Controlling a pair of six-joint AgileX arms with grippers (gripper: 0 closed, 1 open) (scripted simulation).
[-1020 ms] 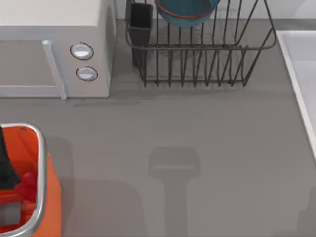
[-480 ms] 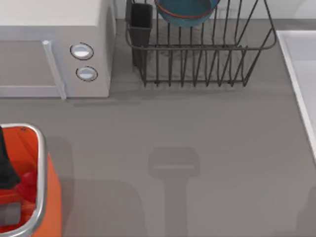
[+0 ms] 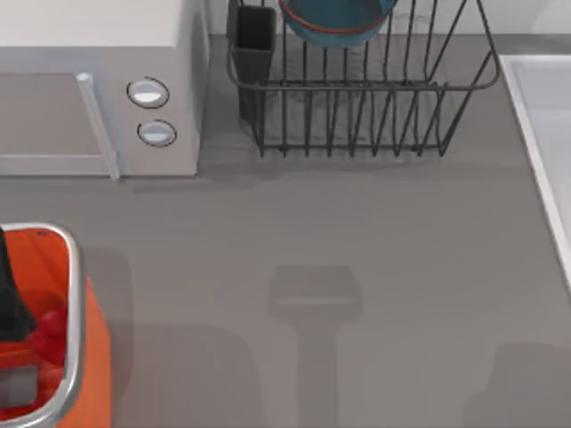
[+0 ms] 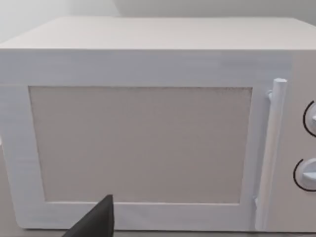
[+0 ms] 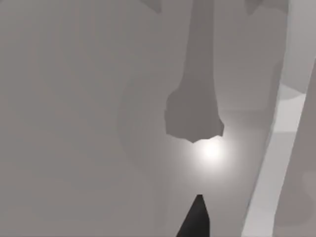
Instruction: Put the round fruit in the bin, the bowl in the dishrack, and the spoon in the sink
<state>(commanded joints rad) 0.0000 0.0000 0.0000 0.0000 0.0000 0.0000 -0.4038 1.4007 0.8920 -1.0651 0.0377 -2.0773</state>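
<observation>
The round fruit (image 3: 51, 332) lies red and glossy inside the orange bin (image 3: 73, 267) at the table's lower left. My left arm (image 3: 9, 294) reaches dark over that bin at the left edge. One black fingertip (image 4: 98, 222) of its gripper shows in the left wrist view. The blue bowl (image 3: 337, 22) rests in the dark wire dishrack (image 3: 357, 116) at the back. The white sink (image 3: 544, 116) runs along the right edge, and its rim (image 5: 266, 168) lies beside a black fingertip (image 5: 195, 219) of my right gripper. The spoon is out of view.
A white microwave (image 3: 89, 53) with two round knobs stands at the back left, and its door (image 4: 143, 143) faces the left wrist camera. A black utensil cup (image 3: 254, 40) sits at the dishrack's left corner. Arm shadows fall on the grey tabletop (image 3: 312, 232).
A shadow at the table's lower right has spread leftward. The left arm, fruit, bowl and bin have not moved.
</observation>
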